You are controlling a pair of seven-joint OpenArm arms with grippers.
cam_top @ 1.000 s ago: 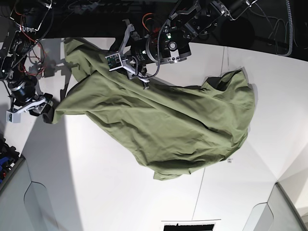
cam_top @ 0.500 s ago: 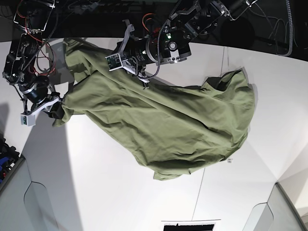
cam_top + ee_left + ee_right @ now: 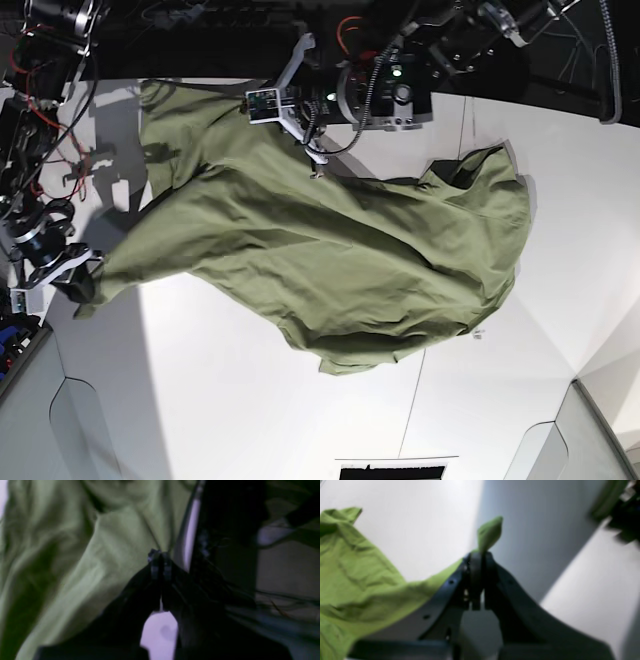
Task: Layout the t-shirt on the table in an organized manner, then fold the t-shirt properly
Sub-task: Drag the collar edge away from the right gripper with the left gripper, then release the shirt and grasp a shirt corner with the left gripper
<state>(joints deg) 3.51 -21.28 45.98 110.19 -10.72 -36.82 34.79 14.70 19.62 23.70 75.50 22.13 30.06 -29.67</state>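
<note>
The olive green t-shirt (image 3: 350, 260) lies crumpled across the white table (image 3: 230, 400), stretched between my two grippers. My right gripper (image 3: 78, 285) at the left is shut on a corner of the shirt. In the right wrist view its fingertips (image 3: 477, 560) pinch the fabric (image 3: 357, 580), and a small tuft sticks out past them. My left gripper (image 3: 262, 108) at the back is shut on the shirt's upper edge. In the left wrist view its fingertips (image 3: 160, 560) are closed on a fold of the cloth (image 3: 107, 550). A small white tag (image 3: 477, 335) shows at the shirt's lower right edge.
A thin dark seam (image 3: 420, 400) crosses the table. Grey panels stand at the front corners (image 3: 90, 430) (image 3: 590, 440), and a dark slot (image 3: 395, 470) sits at the front edge. Cables and dark frame parts (image 3: 200, 20) fill the back. Blue items (image 3: 15, 325) lie at the far left.
Both grippers have shut on the shirt. The right one pulled its corner left and toward the front, drawing the fabric taut. The left one rose toward the back right with the upper edge.
</note>
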